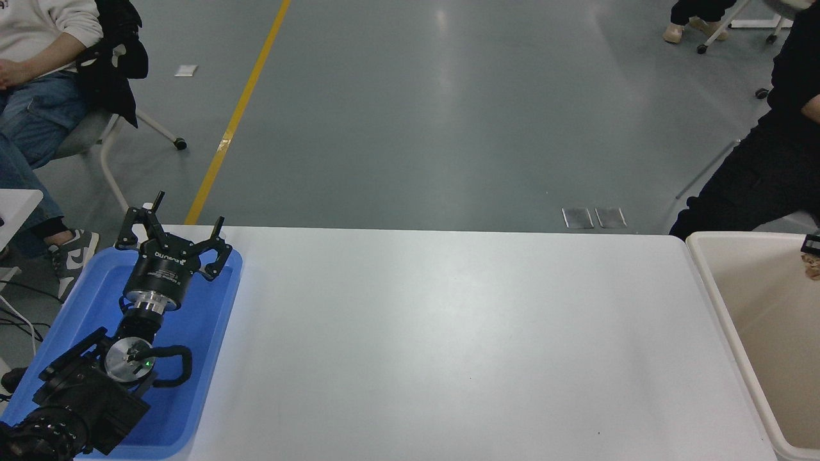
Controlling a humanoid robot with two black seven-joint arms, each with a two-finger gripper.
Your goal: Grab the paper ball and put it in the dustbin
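The beige dustbin [737,236] stands against the table's right end, partly cut off by the picture's edge. Only a sliver of my right gripper [811,244] shows at the right edge, above the dustbin's opening. A small piece of the tan paper ball [814,266] hangs just under it, still held, over the bin's inside. The rest of the right arm is out of view. My left gripper [174,238] is parked open and empty over the blue tray [211,333] at the lower left.
The white table [448,333] spans the middle. A person in black [769,173] stands just behind the dustbin at the far right. Another person [38,96] sits on a chair at the top left.
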